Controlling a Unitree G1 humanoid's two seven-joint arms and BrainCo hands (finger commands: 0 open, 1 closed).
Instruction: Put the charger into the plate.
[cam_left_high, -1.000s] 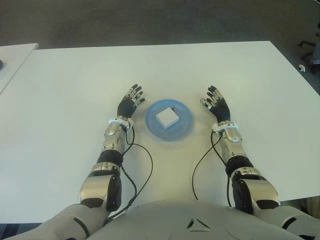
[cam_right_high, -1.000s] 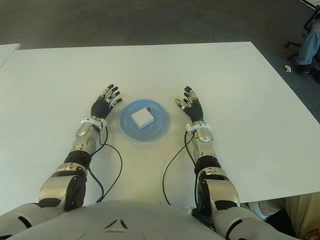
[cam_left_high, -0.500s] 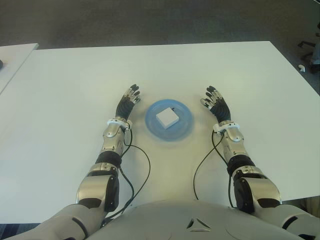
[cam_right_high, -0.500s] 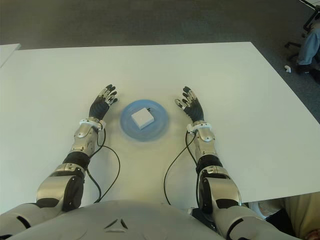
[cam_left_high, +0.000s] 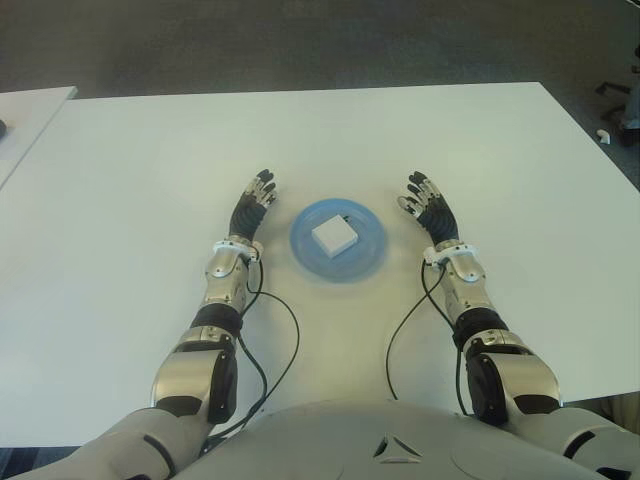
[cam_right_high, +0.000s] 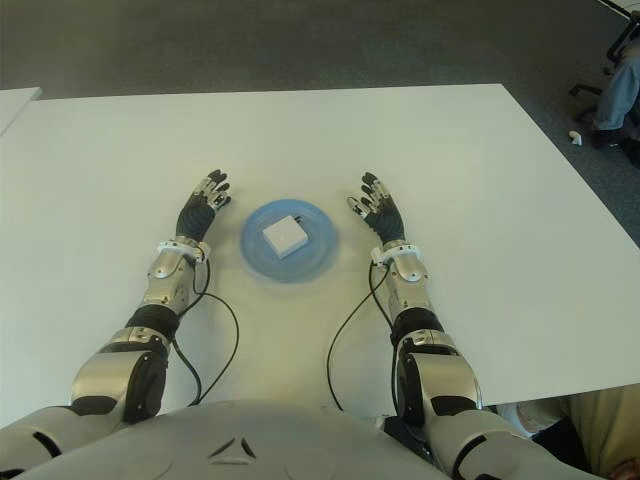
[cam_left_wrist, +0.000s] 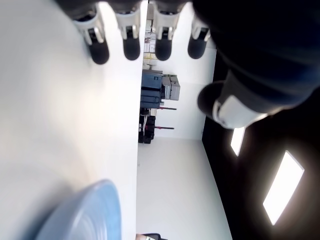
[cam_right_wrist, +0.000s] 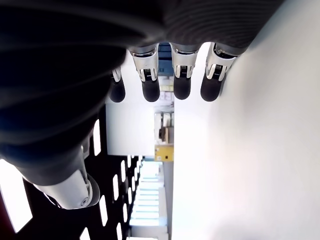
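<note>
A white square charger (cam_left_high: 334, 235) lies in the middle of a round blue plate (cam_left_high: 365, 255) on the white table (cam_left_high: 150, 150). My left hand (cam_left_high: 253, 203) shows just left of the plate, fingers stretched out and holding nothing. My right hand (cam_left_high: 426, 203) shows just right of the plate, fingers likewise spread and empty. In the left wrist view the plate's blue rim (cam_left_wrist: 95, 210) shows below the straight fingertips (cam_left_wrist: 131, 47). The right wrist view shows extended fingertips (cam_right_wrist: 181, 87) beside the bare table.
A second white table's corner (cam_left_high: 30, 110) sits at the far left. Dark carpet (cam_left_high: 300, 40) lies beyond the table's far edge. A chair base and part of a seated person (cam_right_high: 612, 90) show at the far right. Black cables (cam_left_high: 280, 350) run along both forearms.
Both hands have shifted slightly to the left over the table beside the plate, the left hand turning more edge-on. The charger and plate have not moved.
</note>
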